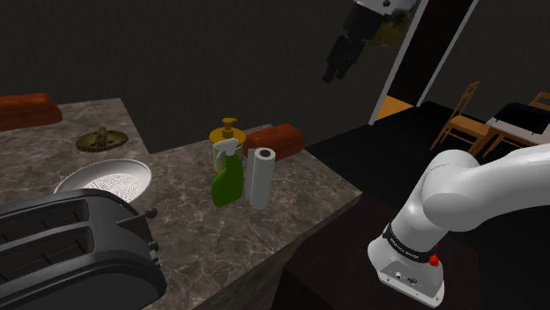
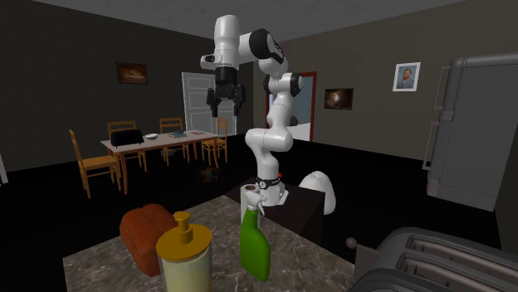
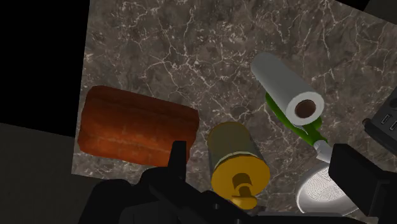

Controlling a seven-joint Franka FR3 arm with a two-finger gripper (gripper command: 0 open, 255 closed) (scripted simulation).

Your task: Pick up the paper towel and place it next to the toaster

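One paper towel (image 1: 261,176), one toaster (image 1: 70,251), one spray bottle (image 1: 226,180); end effector (image 2: 226,106) spread, empty.

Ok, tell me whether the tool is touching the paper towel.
Apart. The second exterior view shows the open tool high in the air, the towel on the counter far below.

One paper towel (image 1: 260,176), one toaster (image 1: 70,251), one spray bottle (image 1: 226,183), one pump bottle (image 1: 228,132), two loaves (image 1: 275,141) (image 1: 26,110).
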